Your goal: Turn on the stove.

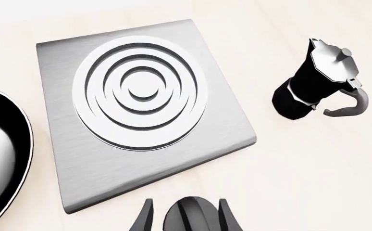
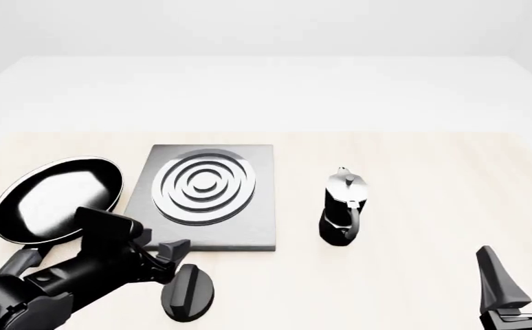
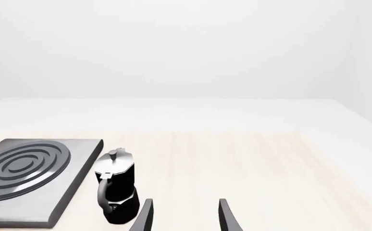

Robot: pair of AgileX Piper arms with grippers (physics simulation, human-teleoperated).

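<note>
Left wrist view: the left gripper (image 1: 186, 219) has its fingers spread with the knob (image 1: 191, 217) sitting right between them, not pinched as far as I can tell, and the stove (image 1: 141, 108) slab lies just beyond. Front view: the knob (image 2: 189, 292) sits just off the stove's (image 2: 206, 196) near edge, ridge running roughly toward the slab, and the left arm is way closer than the right. The frying pan (image 2: 60, 199) looks empty. Right wrist view: the right gripper (image 3: 184, 216) is parked with fingers apart on nothing, the moka pot (image 3: 115, 192) standing beside the stove.
</note>
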